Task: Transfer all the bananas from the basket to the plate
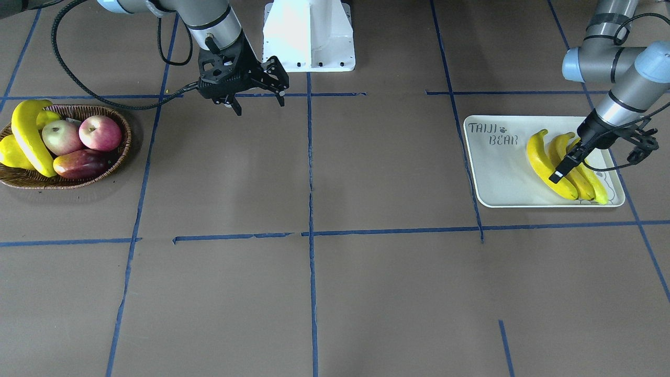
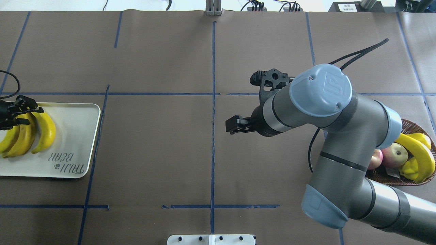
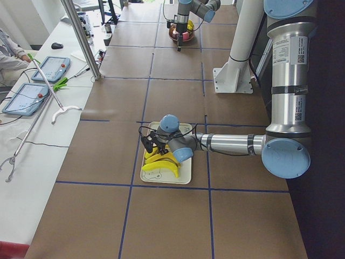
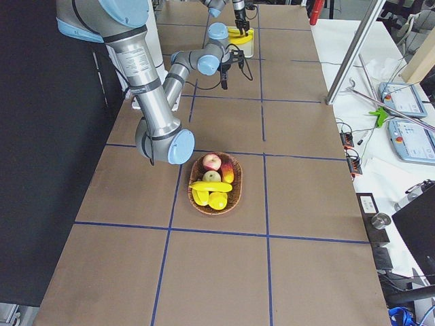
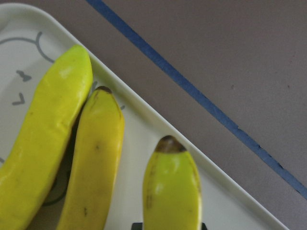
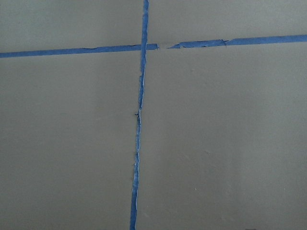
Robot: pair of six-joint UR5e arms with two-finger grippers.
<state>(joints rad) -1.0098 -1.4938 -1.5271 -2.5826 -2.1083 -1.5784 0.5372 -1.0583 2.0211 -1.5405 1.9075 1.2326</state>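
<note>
Three bananas (image 1: 544, 165) lie side by side on the white plate (image 1: 492, 178), seen close up in the left wrist view as bananas (image 5: 93, 163) on the plate (image 5: 144, 129). My left gripper (image 1: 599, 163) hangs low over them, open, its fingers straddling one banana and gripping nothing. One banana (image 1: 29, 136) rests in the wicker basket (image 1: 104, 112), across the other fruit. My right gripper (image 1: 260, 103) is open and empty above bare table, between basket and table centre. Its wrist view shows only table and tape.
Two apples (image 1: 99, 132), a red-green mango (image 1: 81, 163) and stubby yellow fruit (image 1: 10, 152) share the basket. The white robot base (image 1: 309, 34) stands at the table's robot side. A seated person (image 3: 11, 48) and tablets are beside the table.
</note>
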